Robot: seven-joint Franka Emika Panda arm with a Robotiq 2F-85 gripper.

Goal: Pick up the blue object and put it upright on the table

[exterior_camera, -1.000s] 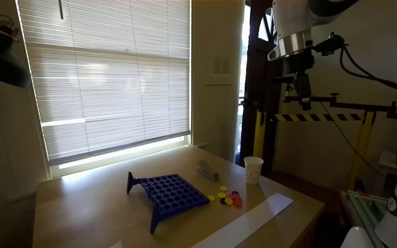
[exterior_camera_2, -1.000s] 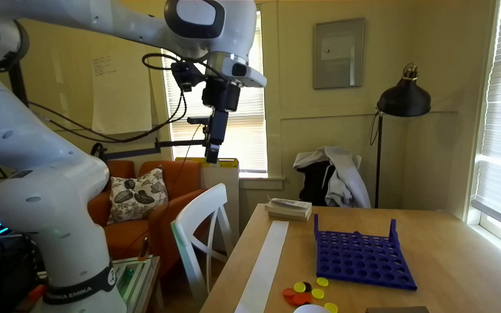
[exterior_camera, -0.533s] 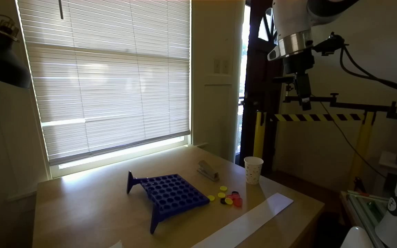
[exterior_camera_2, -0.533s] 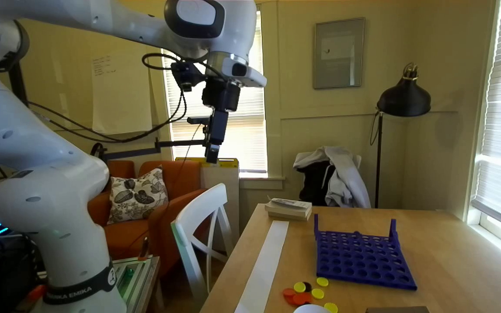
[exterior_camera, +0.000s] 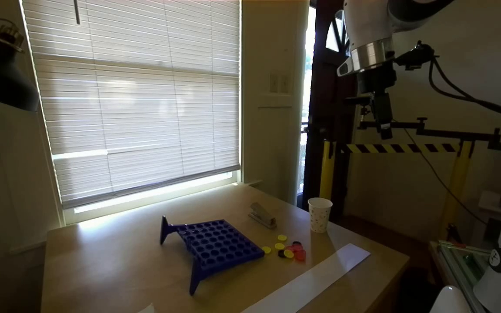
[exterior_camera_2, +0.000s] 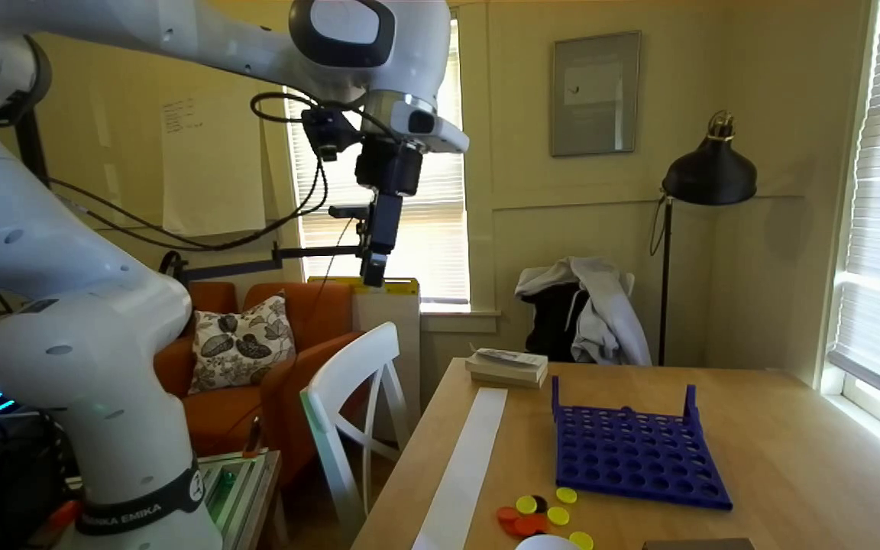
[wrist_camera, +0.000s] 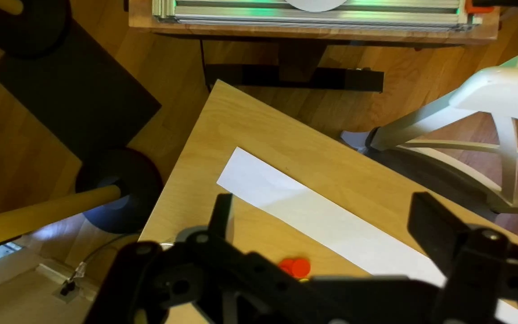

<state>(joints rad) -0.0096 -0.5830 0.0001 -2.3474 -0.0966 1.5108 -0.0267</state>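
Low and left of centre in an exterior view, the rack [exterior_camera: 222, 243] lies down, not upright, on the table [exterior_camera: 102, 269]; we judge that the legs at its left end prop it, so the grid slopes down to the right. Standing it upright would likely mean turning it onto those legs. Across the lower half of the wrist view, the gripper [wrist_camera: 324, 211] has its jaws wide apart, gripping nothing; in both exterior views it hangs high, well apart from the rack, which we take as readiness for an approach. We see blue plastic pierced by round holes, smooth pale wood, a flat white strip [wrist_camera: 331, 222], thin discs [exterior_camera: 288, 254] and a speckled, tapering cup [exterior_camera: 320, 216].
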